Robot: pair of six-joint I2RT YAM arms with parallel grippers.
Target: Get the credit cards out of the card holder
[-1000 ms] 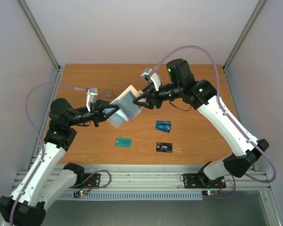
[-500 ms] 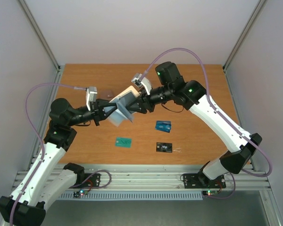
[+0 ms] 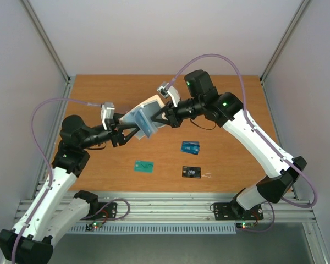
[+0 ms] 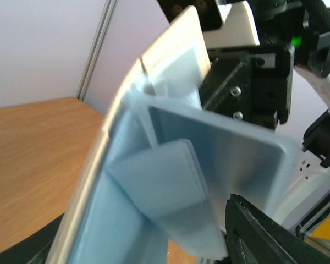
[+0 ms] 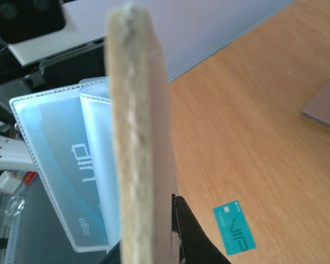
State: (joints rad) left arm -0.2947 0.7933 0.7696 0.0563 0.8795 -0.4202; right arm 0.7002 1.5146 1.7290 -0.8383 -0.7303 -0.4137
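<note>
Black card (image 3: 191, 172): lying flat on the table (image 3: 236, 110) closest to the near edge, right of the middle (white marks facing up).
Teal-green card (image 3: 145, 165): lying flat just a little farther in, left of the middle, well apart from the black one.
Blue card (image 3: 190, 147): lying toward the table's centre, just beyond the black card.
Left gripper (image 3: 133, 132): hovering above the table's left half with its jaws spread and released, tips just beside the holder's lower flap (contact is hard to judge).
Card holder (image 3: 146, 118): hanging in the air over the middle of the table, tilted and fanned open, its clear sleeves showing.
Right gripper (image 3: 160, 115): clenching the holder's beige-rimmed panel from the far right side.
Mauve-brown pouch (image 3: 126, 108): resting near the far edge, left of centre.
Step in hand: a blue card is looking to be still in its sleeve, so the holder is passing into the right arm's keeping.
Next move: probably closing the left gripper again at the holder's flap, to get out the card still inside.
</note>
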